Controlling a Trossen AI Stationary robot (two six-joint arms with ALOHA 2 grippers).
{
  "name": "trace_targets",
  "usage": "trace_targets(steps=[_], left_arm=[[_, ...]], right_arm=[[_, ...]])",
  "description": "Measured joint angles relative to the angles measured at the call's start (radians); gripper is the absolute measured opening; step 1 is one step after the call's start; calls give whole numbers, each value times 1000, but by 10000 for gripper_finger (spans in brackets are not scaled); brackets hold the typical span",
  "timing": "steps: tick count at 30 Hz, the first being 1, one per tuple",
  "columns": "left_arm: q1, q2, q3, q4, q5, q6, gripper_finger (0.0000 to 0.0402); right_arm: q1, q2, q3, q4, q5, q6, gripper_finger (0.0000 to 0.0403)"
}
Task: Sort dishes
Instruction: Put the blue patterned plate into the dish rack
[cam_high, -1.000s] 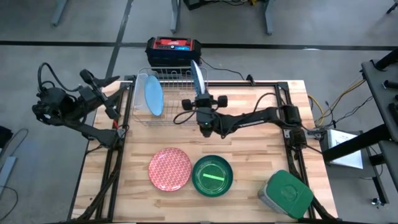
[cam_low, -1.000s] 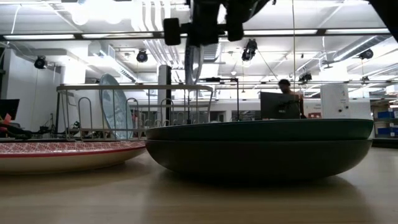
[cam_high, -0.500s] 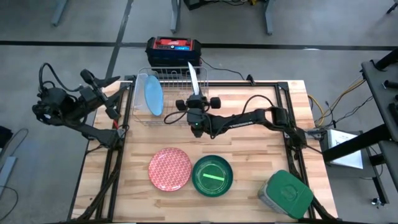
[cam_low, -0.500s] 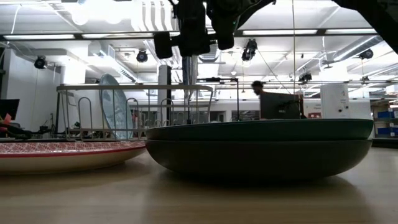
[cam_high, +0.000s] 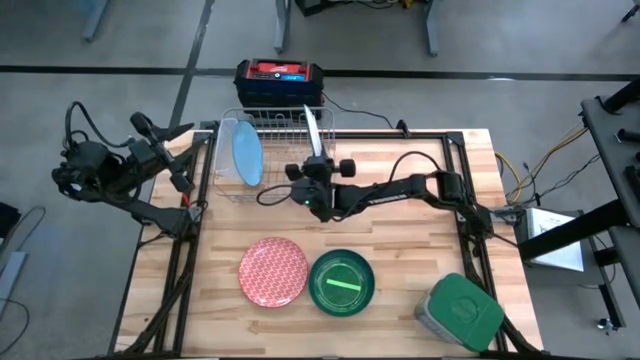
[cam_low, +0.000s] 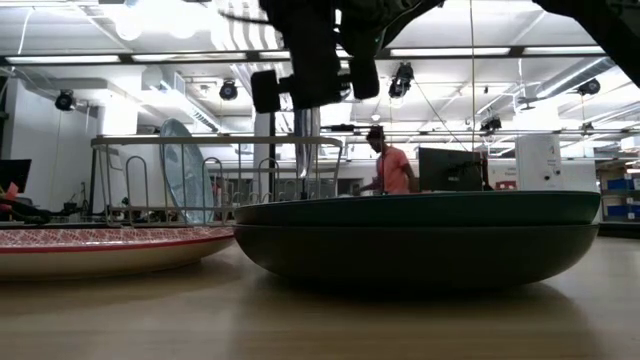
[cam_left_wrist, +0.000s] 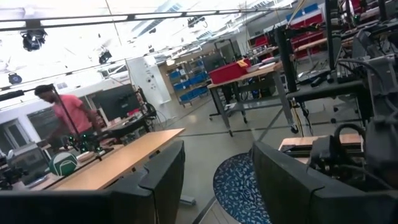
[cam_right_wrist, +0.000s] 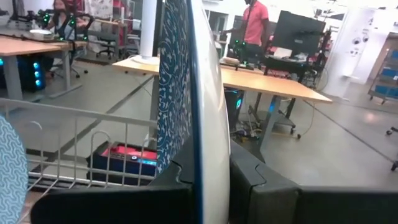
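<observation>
Since sliding left — patterned plate (cam_high: 313, 131) hangs lower over rack (cam_high: 268, 150).

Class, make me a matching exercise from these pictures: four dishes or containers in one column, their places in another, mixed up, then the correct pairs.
Things
1. Light blue plate
2. Patterned blue plate
3. Red plate
4. Green-lidded box

Places
A. Flat on the table, beside the green bowl
B. Held upright in the right claw
C. Standing in the wire rack
D. At the table's right front corner

Pairs: 1-C, 2-B, 3-A, 4-D

Right claw (cam_high: 313, 163) clamped, arm stretched across table; left claw (cam_high: 190, 152) half-open, parked at left edge.
</observation>
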Motion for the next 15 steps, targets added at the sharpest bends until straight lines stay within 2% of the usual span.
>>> trace_targets(steps=[3,6,15], left_arm=[[0,0,0,-1,0,0,178],[0,0,0,-1,0,0,178],[0,0,0,-16,0,-4,178]], right_arm=[[-8,0,-1,-112,-48,151,23],[-18,0,-1,-176,-95,231,23],[-24,0,-1,-201,-88,242,23]])
